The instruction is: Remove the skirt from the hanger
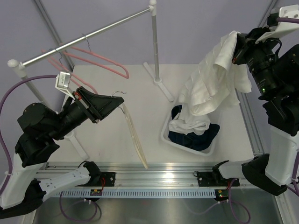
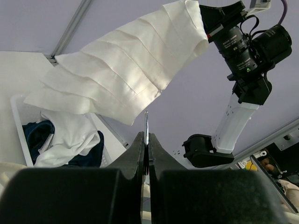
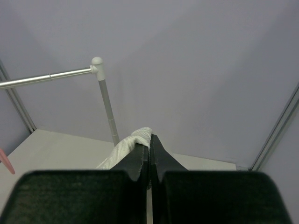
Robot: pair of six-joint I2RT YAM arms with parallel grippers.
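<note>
The white pleated skirt (image 1: 210, 79) hangs in the air over the basket, and my right gripper (image 1: 238, 49) is shut on its top edge. In the right wrist view a fold of the skirt (image 3: 128, 145) bulges out at the left of the gripper (image 3: 150, 142). A pale, translucent hanger (image 1: 134, 135) slants down toward the table's front edge. My left gripper (image 1: 119, 99) is shut on its metal hook (image 2: 146, 122). Hanger and skirt (image 2: 126, 70) are well apart, and nothing hangs on the hanger.
A white basket (image 1: 187, 145) at the right of the table holds white and dark blue clothes. A clothes rail (image 1: 88, 36) with pink hangers (image 1: 100, 59) crosses the back left. Its upright post (image 1: 154, 42) stands at the back middle.
</note>
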